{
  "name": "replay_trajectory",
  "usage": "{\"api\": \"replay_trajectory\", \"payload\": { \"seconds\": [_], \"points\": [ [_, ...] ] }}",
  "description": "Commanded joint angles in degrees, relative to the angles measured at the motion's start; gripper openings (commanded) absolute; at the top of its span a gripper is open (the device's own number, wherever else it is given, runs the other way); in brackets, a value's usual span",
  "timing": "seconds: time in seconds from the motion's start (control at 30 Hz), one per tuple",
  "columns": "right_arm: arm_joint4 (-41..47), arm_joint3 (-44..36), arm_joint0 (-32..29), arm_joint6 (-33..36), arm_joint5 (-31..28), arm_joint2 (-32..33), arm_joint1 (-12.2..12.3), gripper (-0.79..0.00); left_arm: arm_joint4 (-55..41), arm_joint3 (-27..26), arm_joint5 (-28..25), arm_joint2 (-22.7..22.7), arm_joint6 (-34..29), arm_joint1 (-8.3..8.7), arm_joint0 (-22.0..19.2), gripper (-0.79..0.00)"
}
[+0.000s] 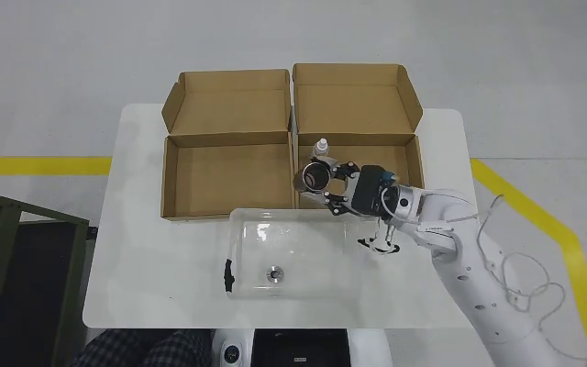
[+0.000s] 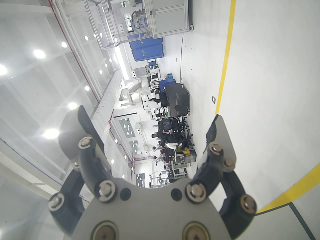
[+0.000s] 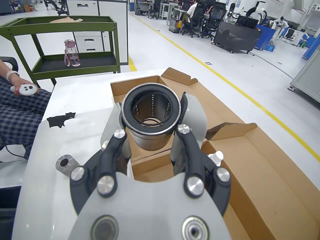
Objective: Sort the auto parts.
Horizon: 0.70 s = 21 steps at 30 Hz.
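My right gripper (image 3: pixel 152 114) clasps a black-rimmed steel cylindrical bearing (image 3: pixel 150 138), with a brown cardboard box (image 3: pixel 250 166) below it. My left gripper (image 2: pixel 148 116) is released.

Floor (image 1: pixel 73 55) pale grey, glossy, marked with yellow lines (image 1: pixel 55 165). Green cart (image 3: pixel 62 26), two shelves, with a pink bottle (image 3: pixel 71 56) on the lower one. White cabinet (image 3: pixel 100 8) behind the cart. Black office chairs (image 3: pixel 198 13) farther back. Round ceiling lights (image 2: pixel 40 54) on. Red pipe (image 2: pixel 73 51) runs along the ceiling. Metal-framed enclosure (image 2: pixel 150 6) stands beside blue cabinets (image 2: pixel 147 48).
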Motion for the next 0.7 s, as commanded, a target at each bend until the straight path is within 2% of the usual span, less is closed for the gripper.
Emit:
{"api": "replay_trajectory", "payload": {
  "seconds": [0.0,0.33,0.67],
  "points": [
    [0.0,1.1,1.6,0.7,0.6,-1.5,-0.3,-0.785,0.0,0.0,0.0,0.0,0.0,0.0,0.0,0.0],
    [-0.5,7.1,10.5,5.0,4.4,-9.7,-2.7,-0.785,0.0,0.0,0.0,0.0,0.0,0.0,0.0,0.0],
    [-0.6,16.4,19.7,6.8,7.5,-17.8,-6.0,-0.785,0.0,0.0,0.0,0.0,0.0,0.0,0.0,0.0]
  ]
}}
